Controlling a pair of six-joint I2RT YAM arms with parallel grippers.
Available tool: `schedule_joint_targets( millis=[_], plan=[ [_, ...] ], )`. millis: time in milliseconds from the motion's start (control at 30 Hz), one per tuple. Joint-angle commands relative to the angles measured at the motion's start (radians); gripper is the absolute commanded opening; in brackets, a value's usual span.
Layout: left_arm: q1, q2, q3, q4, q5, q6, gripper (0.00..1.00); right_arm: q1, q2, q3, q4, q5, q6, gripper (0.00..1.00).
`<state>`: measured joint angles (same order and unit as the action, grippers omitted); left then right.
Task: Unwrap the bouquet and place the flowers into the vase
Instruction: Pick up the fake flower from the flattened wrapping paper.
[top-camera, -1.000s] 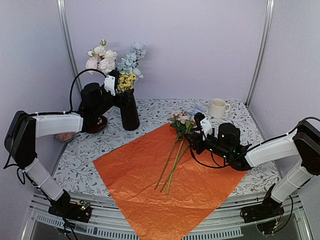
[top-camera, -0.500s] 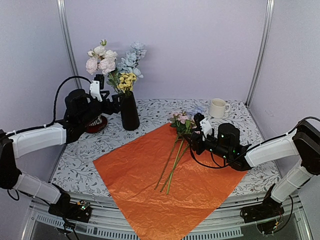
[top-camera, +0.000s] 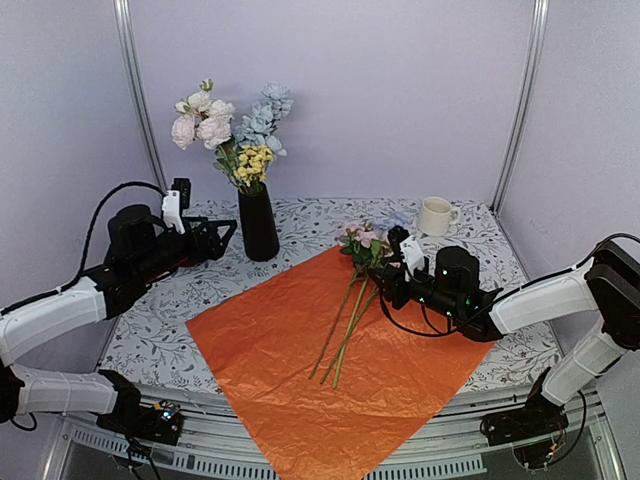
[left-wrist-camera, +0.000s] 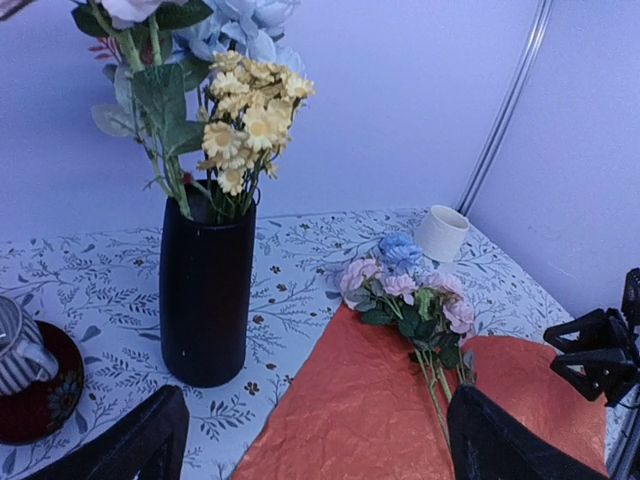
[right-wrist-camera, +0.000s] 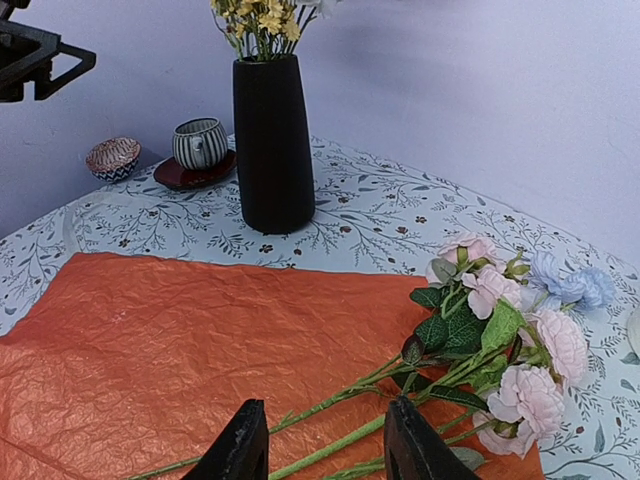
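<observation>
Two grippers: my left gripper (top-camera: 220, 240) hangs spread wide and empty, the upright vase (left-wrist-camera: 205, 300) just ahead, slightly left. My right gripper (right-wrist-camera: 322, 418), half spread, hangs near the flowers (right-wrist-camera: 455, 335) but not around their stems; they lie on the orange sheet (right-wrist-camera: 150, 340), stems trailing left, heads ahead-right.

1. In the left wrist view the top edge cuts off the flowers (left-wrist-camera: 240, 110) in the vase (left-wrist-camera: 207, 290); the pink and white heads are mostly out of frame.
2. In the same view the left edge slices through the striped cup (left-wrist-camera: 16, 352) and its saucer (left-wrist-camera: 40, 403).
3. Only two dark finger stubs of the left pincer (left-wrist-camera: 315, 396) show, at the bottom edge.
4. In the right wrist view the loose stems (right-wrist-camera: 352, 384) pass the right pincer (right-wrist-camera: 325, 405). Their lower ends are out of frame, and whether they touch it cannot be told.
5. The bowl (right-wrist-camera: 112, 157) is too small for its pattern to be read.
6. From above, the left arm (top-camera: 120, 275) hides the cup, saucer and bowl.
</observation>
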<state>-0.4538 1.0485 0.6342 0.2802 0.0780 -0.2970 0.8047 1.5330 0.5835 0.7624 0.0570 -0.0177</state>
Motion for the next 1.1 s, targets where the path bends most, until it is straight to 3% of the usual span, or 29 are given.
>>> schedule_joint_targets(
  millis=[0, 133, 267, 400, 633, 933, 1067],
  plan=[
    [-0.004, -0.060, -0.041, -0.097, 0.049, -0.043, 0.92, 0.002, 0.000, 0.022, -0.021, 0.057, 0.013, 0.41],
    [-0.003, -0.106, -0.093, -0.100, 0.056, -0.046, 0.95, 0.002, -0.047, 0.026, -0.079, 0.119, 0.090, 0.41],
    [-0.003, -0.143, -0.152, -0.088, 0.049, -0.059, 0.98, 0.001, -0.095, 0.103, -0.354, 0.220, 0.338, 0.39],
    [-0.003, -0.167, -0.211, -0.032, 0.060, -0.066, 0.98, 0.001, -0.143, 0.184, -0.601, 0.196, 0.610, 0.40],
    [-0.003, -0.163, -0.254, 0.051, 0.102, -0.064, 0.98, 0.001, -0.213, 0.198, -0.779, 0.142, 0.794, 0.36],
    [-0.003, -0.160, -0.299, 0.133, 0.168, -0.065, 0.98, 0.061, 0.029, 0.431, -1.093, 0.113, 0.953, 0.35],
    [-0.003, -0.163, -0.305, 0.142, 0.188, -0.054, 0.98, 0.091, 0.140, 0.504, -1.118, 0.095, 1.008, 0.34]
  ],
)
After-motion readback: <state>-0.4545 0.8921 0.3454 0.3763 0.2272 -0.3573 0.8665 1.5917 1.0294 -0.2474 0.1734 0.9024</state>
